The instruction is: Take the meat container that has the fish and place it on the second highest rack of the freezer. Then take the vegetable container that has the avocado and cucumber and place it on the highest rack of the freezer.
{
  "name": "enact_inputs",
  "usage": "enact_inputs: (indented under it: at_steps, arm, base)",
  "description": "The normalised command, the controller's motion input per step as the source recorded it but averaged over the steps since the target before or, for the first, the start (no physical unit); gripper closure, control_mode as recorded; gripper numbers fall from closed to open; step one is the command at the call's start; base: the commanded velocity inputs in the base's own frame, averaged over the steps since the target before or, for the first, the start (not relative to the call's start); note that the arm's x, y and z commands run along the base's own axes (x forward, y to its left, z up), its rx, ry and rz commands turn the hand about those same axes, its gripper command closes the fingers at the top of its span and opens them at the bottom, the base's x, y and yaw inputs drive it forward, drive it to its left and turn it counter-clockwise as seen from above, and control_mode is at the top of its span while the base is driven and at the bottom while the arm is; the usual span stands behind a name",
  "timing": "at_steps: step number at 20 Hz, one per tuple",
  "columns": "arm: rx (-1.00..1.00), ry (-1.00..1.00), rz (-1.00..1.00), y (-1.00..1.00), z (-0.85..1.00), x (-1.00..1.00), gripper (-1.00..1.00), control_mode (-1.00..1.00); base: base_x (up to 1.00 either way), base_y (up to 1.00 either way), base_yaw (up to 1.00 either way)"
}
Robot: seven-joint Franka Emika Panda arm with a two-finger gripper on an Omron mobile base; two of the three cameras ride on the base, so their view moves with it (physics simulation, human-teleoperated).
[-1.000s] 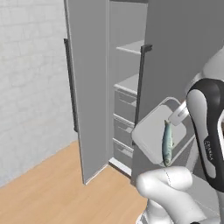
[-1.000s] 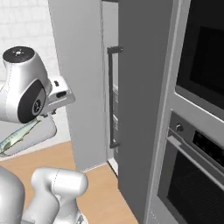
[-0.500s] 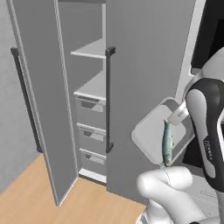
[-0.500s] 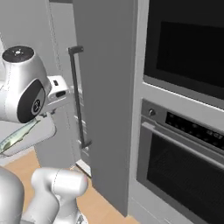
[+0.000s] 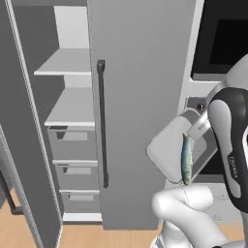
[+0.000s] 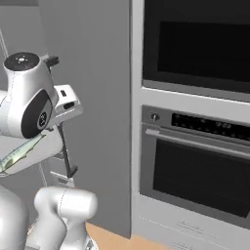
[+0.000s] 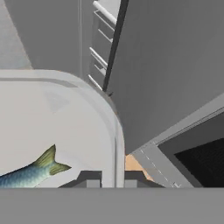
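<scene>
Fish [image 5: 186, 160] lies in the meat container [image 5: 167, 147] that my claw [image 7: 113, 178] holds by its rim. In the hand view my two dark fingers [image 7: 89, 178] sit on each side of the container's edge, pinched onto it. The container is pale and has round corners. It is up in the air, held upright, close to my white arm. The fish is blue and green, and its tail points toward the claw.

In front of me is the freezer [image 5: 140, 72]. Its left door [image 5: 29, 160] is open and its right door [image 5: 145, 97] is shut, with a long dark handle [image 5: 102, 123] on it. Inside I see two white racks [image 5: 72, 85], one above the other, and three drawers [image 5: 72, 167] under them. The container is well apart from the racks.

To the right of the freezer is a dark oven [image 6: 195, 166] in the wall. The floor [image 5: 82, 237] is light wood.
</scene>
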Motion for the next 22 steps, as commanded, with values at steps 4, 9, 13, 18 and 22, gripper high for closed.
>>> enact_inputs:
  at_steps: [4, 9, 13, 18, 22]
  arm:
    - [0.00, 0.00, 0.00, 0.00, 0.00, 0.00, 1.00, 1.00]
    - [0.00, 0.00, 0.00, 0.00, 0.00, 0.00, 1.00, 1.00]
    - [0.00, 0.00, 0.00, 0.00, 0.00, 0.00, 1.00, 1.00]
    - [0.00, 0.00, 0.00, 0.00, 0.00, 0.00, 1.00, 1.00]
    - [0.00, 0.00, 0.00, 0.00, 0.00, 0.00, 1.00, 1.00]
  base:
    - [0.00, 0.88, -0.62]
    - [0.00, 0.85, -0.59]
    - [-0.04, 0.78, -0.52]
    - [0.00, 0.56, -0.24]
    - [0.02, 0.24, -0.01]
